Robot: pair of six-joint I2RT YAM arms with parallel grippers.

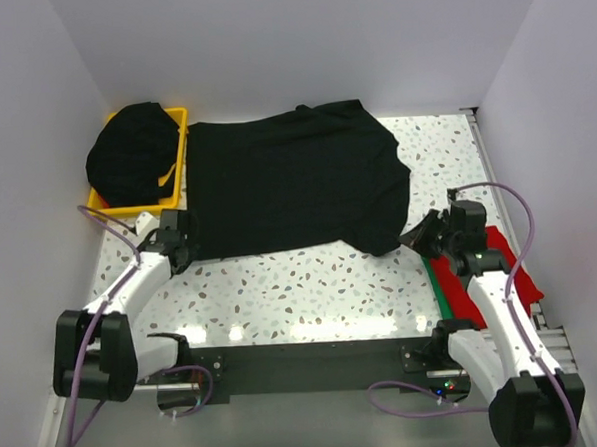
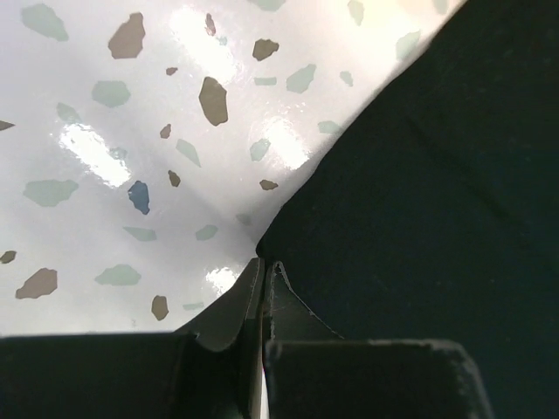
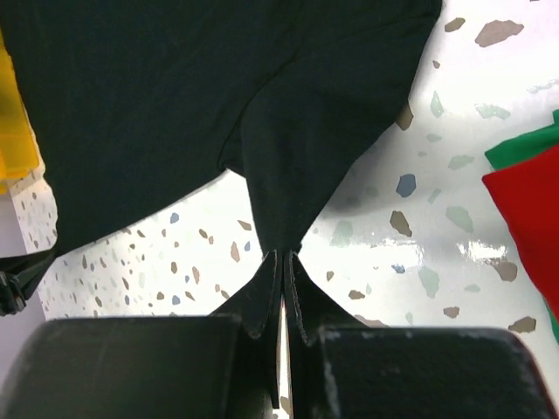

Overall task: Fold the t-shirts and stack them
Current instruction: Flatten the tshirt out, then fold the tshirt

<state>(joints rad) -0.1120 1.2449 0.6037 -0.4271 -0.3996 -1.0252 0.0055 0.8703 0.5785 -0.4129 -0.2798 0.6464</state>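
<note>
A black t-shirt (image 1: 296,179) lies spread flat across the middle of the table. My left gripper (image 1: 187,251) is at its near left corner. In the left wrist view that gripper (image 2: 265,264) is shut, with the corner of the black cloth (image 2: 419,192) pinched at its tips. My right gripper (image 1: 416,237) is at the shirt's near right corner. Its jaws (image 3: 285,255) are shut on a fold of the black shirt (image 3: 262,96), which is drawn into a point. A red t-shirt (image 1: 511,272) lies folded under the right arm. More black t-shirts (image 1: 135,152) are heaped in the bin.
A yellow plastic bin (image 1: 179,140) stands at the back left against the wall. A green edge (image 1: 437,286) shows beside the red shirt. White walls close in the table at the back and on both sides. Bare speckled tabletop (image 1: 302,293) lies between the shirt and the arm bases.
</note>
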